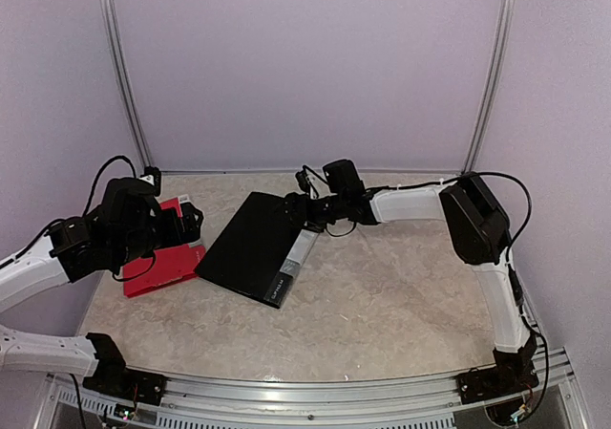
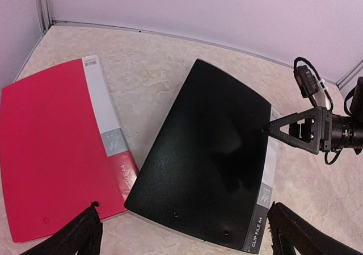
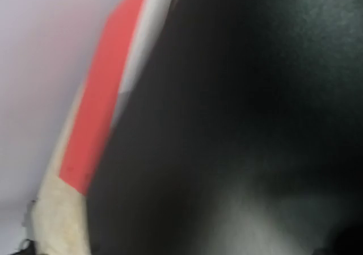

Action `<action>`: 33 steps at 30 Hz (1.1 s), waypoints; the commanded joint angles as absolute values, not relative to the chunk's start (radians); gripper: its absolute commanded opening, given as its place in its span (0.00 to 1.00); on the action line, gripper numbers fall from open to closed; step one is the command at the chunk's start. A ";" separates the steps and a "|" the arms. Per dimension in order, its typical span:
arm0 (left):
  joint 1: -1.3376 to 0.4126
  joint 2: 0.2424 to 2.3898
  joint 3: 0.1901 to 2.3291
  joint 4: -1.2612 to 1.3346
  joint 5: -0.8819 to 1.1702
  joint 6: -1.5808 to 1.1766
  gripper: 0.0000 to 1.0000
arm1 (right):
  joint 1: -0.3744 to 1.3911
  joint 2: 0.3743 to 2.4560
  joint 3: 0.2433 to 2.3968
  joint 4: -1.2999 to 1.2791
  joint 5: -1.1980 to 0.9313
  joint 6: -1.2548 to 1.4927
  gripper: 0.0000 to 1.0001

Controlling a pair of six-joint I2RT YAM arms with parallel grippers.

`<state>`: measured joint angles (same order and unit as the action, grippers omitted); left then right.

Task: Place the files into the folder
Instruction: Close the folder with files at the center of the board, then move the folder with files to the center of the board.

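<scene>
A closed black folder [image 1: 248, 243] lies flat on the table, its grey spine label [image 2: 258, 221] to the right. No loose papers show in any view. My right gripper [image 1: 298, 207] reaches in from the right, and one of its fingers [image 2: 286, 131] touches the black cover's right edge. Its wrist view is filled by the blurred black folder [image 3: 238, 124], so I cannot make out how its jaws stand. My left gripper [image 2: 182, 209] hovers open high over the left side of the table with nothing between its fingers.
A closed red folder [image 1: 162, 262] lies to the left of the black one, partly under my left arm. The marbled table [image 1: 382, 295] is fenced by lilac walls with metal posts [image 1: 124, 75] at the back corners.
</scene>
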<state>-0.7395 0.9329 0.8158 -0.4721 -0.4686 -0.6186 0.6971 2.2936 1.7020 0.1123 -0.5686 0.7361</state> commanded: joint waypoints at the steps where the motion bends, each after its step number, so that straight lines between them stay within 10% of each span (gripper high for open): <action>1: -0.730 0.920 0.815 -0.500 -0.536 -0.611 0.99 | 0.720 2.336 1.748 0.043 -0.533 0.671 0.98; 33: -0.677 1.152 0.887 -0.472 -0.422 -0.520 0.99 | 0.609 2.289 1.746 -0.554 -0.108 0.139 0.85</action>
